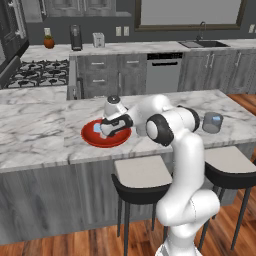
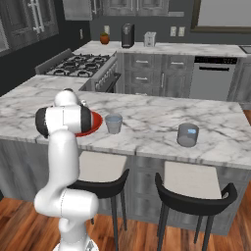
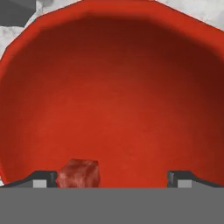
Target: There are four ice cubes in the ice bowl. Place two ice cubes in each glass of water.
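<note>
Hand view puts you right over the ice bowl (image 3: pixel 113 87), its glossy red inside spread across the frame. Your end effector (image 3: pixel 112 179) sits low in the bowl with its two dark fingertips (image 3: pixel 43 179) well apart, so it is released and grips nothing. One ice cube (image 3: pixel 78 174) lies on the bowl floor just beside the left fingertip in this view, tinted red by the bowl; you cannot tell whether it touches the fingertip.

In the left base view, the ice bowl (image 1: pixel 90 136) rests on the marble bench (image 1: pixel 40 125), and your end effector (image 1: pixel 107 127) reaches down into it, with a patch of pale blue showing by the hand. One glass of water (image 1: pixel 212 122) stands well apart from the bowl, at the far end of the bench beyond the arm.

In the right base view, the ice bowl (image 2: pixel 94 125) is mostly hidden behind the arm's joint. A glass of water (image 2: pixel 113 123) stands just beside the bowl, and the second glass (image 2: pixel 188 135) stands further along the bench (image 2: pixel 147 115), well apart from the bowl. A pale blue patch shows near the rim of that second glass; you cannot tell what it is.
</note>
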Robot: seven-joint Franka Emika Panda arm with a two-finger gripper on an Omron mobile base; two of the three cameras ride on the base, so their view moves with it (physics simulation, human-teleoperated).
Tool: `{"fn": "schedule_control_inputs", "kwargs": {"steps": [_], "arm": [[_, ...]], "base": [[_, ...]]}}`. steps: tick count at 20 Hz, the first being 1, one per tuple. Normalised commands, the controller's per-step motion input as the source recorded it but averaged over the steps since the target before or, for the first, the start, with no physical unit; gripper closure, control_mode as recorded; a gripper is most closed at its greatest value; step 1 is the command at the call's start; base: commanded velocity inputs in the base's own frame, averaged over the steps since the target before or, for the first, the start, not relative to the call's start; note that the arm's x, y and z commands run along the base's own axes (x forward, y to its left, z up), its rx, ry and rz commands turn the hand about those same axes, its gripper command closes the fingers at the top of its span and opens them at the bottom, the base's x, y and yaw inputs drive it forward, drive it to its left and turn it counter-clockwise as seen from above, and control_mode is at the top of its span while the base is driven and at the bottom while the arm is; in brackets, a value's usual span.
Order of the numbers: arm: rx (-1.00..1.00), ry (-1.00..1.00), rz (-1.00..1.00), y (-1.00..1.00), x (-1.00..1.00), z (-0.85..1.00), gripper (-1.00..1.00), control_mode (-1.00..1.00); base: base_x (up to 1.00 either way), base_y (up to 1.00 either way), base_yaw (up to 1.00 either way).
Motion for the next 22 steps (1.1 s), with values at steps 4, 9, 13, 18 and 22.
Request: {"fn": "schedule_control_inputs", "kwargs": {"steps": [4, 9, 13, 18, 22], "arm": [[-0.01, 0.00, 0.00, 0.14, 0.35, -0.19, -1.00, -1.00], [-0.01, 0.00, 0.00, 0.13, 0.34, -0.15, -1.00, -1.00], [0.00, 0.00, 0.00, 0.08, 0.37, -0.15, -1.00, -1.00], [-0.01, 0.00, 0.00, 0.01, 0.34, -0.23, -1.00, -1.00], [-0.02, 0.00, 0.00, 0.02, 0.29, -0.23, -1.00, -1.00]], "base": [[0.00, 0.00, 0.00], [0.00, 0.00, 0.00], [0.00, 0.00, 0.00], [0.00, 0.00, 0.00], [0.00, 0.00, 0.00]]}}
